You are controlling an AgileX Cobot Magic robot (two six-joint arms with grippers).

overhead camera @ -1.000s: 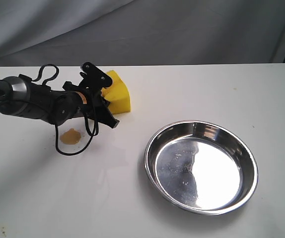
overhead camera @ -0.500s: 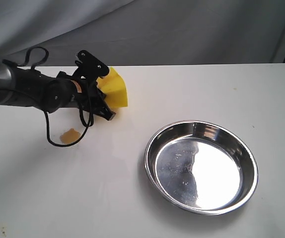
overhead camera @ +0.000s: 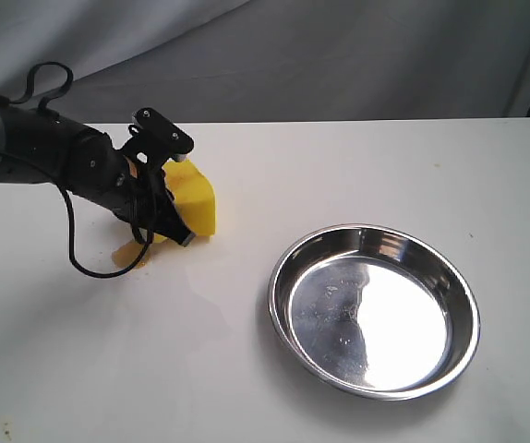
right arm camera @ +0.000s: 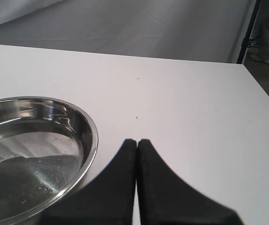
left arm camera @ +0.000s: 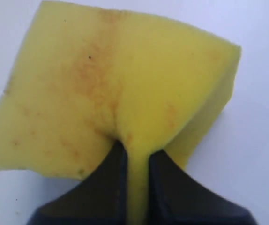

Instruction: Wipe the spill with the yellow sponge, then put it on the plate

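Note:
My left gripper (overhead camera: 168,185) is shut on the yellow sponge (overhead camera: 196,205), pinching its foam between the two black fingers (left arm camera: 108,178). The sponge (left arm camera: 111,89) shows brownish stains on its broad face and hangs low over the white table. The orange-brown spill (overhead camera: 134,252) lies just below and left of the sponge, partly hidden behind the gripper and its cable. The steel plate (overhead camera: 288,318) sits to the right, with nothing in it. My right gripper (right arm camera: 137,141) is shut on nothing, beside the plate's rim (right arm camera: 93,136).
A black cable loop (overhead camera: 85,268) hangs from the left arm down to the table near the spill. The table's far edge (overhead camera: 357,121) meets a grey cloth backdrop.
The left gripper has carried the sponge slightly up and toward the near left, from the table's back edge to just beside the spill. The right gripper has not visibly moved.

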